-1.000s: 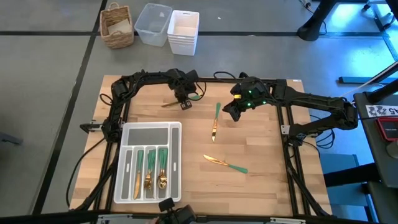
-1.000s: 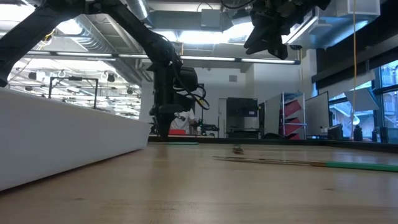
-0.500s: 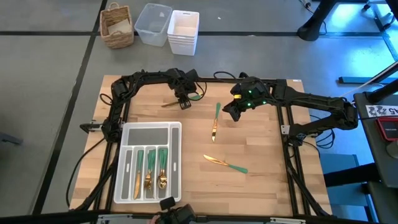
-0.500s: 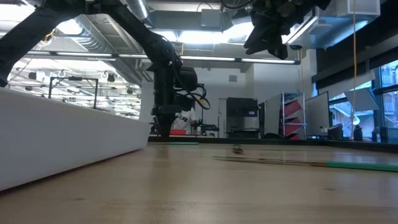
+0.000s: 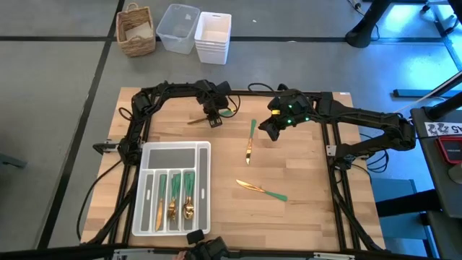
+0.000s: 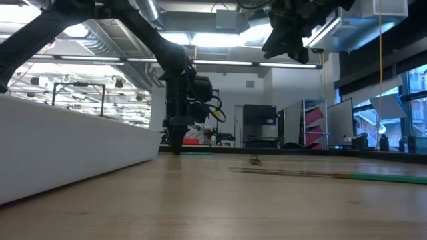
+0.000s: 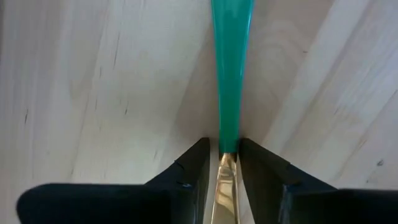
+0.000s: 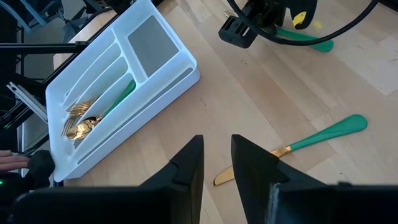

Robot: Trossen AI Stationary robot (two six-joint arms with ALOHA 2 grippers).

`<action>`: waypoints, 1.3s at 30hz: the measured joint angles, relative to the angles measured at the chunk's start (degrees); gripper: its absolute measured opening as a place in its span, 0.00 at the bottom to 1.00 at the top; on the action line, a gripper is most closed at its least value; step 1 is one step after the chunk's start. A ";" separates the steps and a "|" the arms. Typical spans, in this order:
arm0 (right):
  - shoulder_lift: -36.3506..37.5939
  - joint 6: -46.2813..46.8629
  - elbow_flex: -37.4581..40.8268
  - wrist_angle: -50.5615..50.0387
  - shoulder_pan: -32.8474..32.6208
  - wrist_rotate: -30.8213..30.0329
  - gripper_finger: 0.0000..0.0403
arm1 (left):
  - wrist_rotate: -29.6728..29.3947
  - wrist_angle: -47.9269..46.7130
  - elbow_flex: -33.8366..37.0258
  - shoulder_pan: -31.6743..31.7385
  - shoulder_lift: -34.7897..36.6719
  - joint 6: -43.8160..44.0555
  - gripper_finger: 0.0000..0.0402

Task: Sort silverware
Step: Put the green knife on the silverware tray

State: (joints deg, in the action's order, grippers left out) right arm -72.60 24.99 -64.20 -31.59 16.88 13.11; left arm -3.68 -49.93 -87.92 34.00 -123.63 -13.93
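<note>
My left gripper [image 5: 213,118] is down at the table near its far edge, part open around a piece of silverware [image 5: 204,118] whose gold head [image 5: 193,121] points left and whose green handle [image 5: 227,112] points right. My right gripper [image 5: 270,130] hovers open, high above the table, to the right of a second piece [image 5: 250,141]. The right wrist view shows that piece [image 8: 297,145] lying flat ahead of the fingers. A third piece [image 5: 261,191] lies flat toward the near right. The white tray [image 5: 203,189] holds several pieces in its narrow slots. My left gripper has the silverware between its two part-open fingers [image 7: 194,167], where the green handle meets the gold neck [image 7: 227,149]. The fingers come from above, pointing down, and lie across the piece. The piece lies flat on the table, its handle [image 7: 232,62] running out ahead.
The tray [image 8: 163,83] sits near the table's near-left corner, its wide compartment [image 5: 173,154] bare. The dark frame rails [image 5: 333,152] run along the table's sides. A wicker basket [image 5: 136,29] and white bins [image 5: 212,36] stand on the floor beyond the far edge.
In the low view my left gripper has settled slightly lower at the table over its piece of silverware. The silverware has stayed in place.
</note>
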 joint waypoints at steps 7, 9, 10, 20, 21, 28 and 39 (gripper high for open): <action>0.00 0.00 0.00 0.02 0.00 -0.03 0.21 | 0.05 -0.12 0.10 -0.08 -0.15 1.24 0.11; 0.00 0.00 0.00 0.02 0.00 -0.03 0.21 | -0.14 -0.14 0.11 -0.17 -0.17 1.89 0.05; 0.00 0.00 0.00 0.02 0.00 -0.03 0.21 | -0.11 -0.16 0.11 -0.17 -0.17 2.08 0.04; 0.00 0.00 0.00 0.02 0.00 -0.03 0.21 | -0.03 -0.18 0.17 -0.17 -0.17 3.04 0.06; 0.00 0.00 0.00 0.02 0.00 -0.03 0.21 | -0.01 -0.41 0.07 -0.17 -0.17 3.04 0.05; 0.00 0.00 0.00 0.02 0.00 -0.03 0.21 | 0.15 -4.28 -4.14 -0.15 -0.64 3.03 0.06; 0.00 0.00 0.00 0.02 0.00 -0.03 0.21 | 5.23 -7.32 -8.24 0.57 -0.63 3.04 0.05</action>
State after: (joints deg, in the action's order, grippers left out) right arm -72.60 24.99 -64.20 -31.57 16.88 13.08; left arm 1.55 -57.25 -96.16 34.57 -124.26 -10.90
